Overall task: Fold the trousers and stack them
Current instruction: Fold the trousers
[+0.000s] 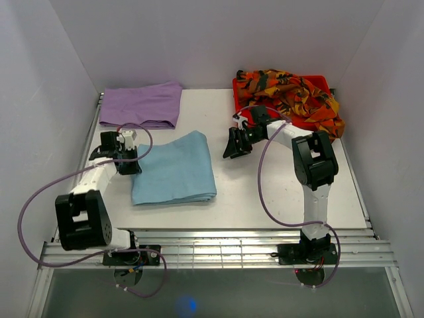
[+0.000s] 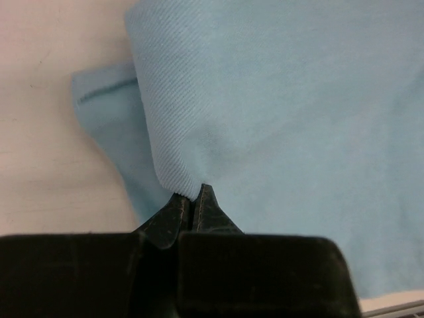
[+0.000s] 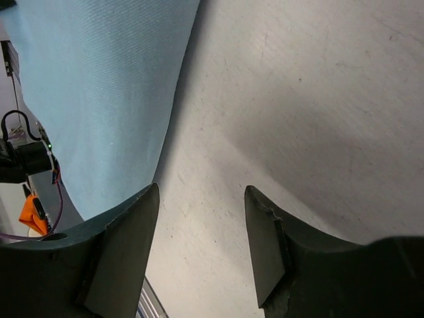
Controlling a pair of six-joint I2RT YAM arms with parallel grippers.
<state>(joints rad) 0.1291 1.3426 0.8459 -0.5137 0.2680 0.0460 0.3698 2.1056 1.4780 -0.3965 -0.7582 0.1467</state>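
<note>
I see the light blue trousers (image 1: 173,169) lying flat on the white table (image 1: 265,192). They are soft cloth with fine slanted lines in the weave. They are folded into a shape that is almost square, so I cannot tell which side is the long one. The square sits a little crooked, and its far right corner points away from the arms.

My left arm stays low and bent, and its wrist turns in toward the left edge of the blue trousers. The left gripper (image 2: 192,199) has its two dark tips pressed together, and they pinch a small raised fold of the blue cloth. The cloth edge curls up there, and a lower layer with a stitched hem shows to the left of it.

My right arm stands tall with a high elbow, then reaches down to the bare table just right of the blue trousers. The right gripper (image 3: 202,192) is spread wide and holds nothing. The table under it looks smooth, with tiny scratches.

Behind the blue trousers, to the left, the lilac trousers (image 1: 141,105) lie in a neat flat fold, longer from side to side. Far off to the right and behind, the patterned trousers (image 1: 291,93) sit in a crumpled heap in a red tray (image 1: 320,81).
</note>
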